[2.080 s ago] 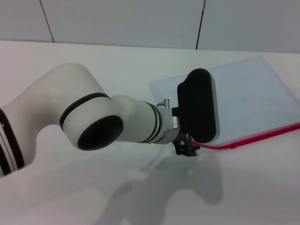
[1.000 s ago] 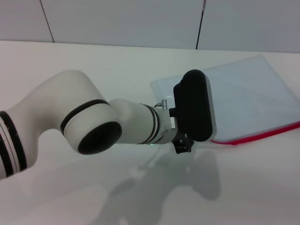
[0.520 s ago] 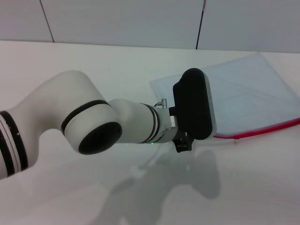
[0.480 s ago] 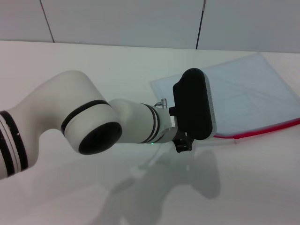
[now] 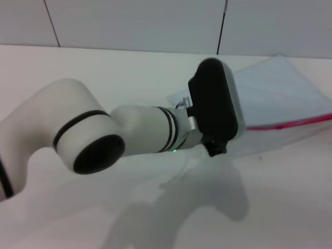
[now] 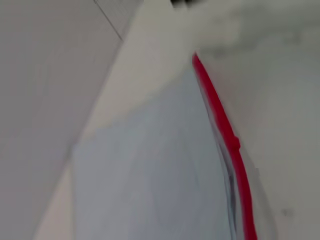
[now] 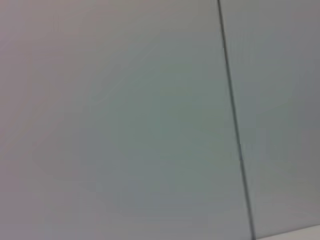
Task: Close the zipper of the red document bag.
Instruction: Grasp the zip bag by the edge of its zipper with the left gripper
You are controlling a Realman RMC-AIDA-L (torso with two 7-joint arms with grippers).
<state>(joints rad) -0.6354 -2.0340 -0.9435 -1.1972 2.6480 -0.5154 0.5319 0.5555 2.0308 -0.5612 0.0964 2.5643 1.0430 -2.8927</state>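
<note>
bag [image 5: 290, 98]: pale blue, translucent | zipper [image 6: 220, 125]: bright red | table [image 5: 129, 67]: white

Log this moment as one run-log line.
task: close zipper | left end effector: at near left corner of bag | zipper: red edge raised off table | right arm: out of view

Left tool [image 5: 217, 149] low, arm outstretched

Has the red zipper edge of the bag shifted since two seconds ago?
Yes. In the head view the zipper sits higher, nearer the back wall seam, with the pale blue document bag lifted by the left gripper.
</note>
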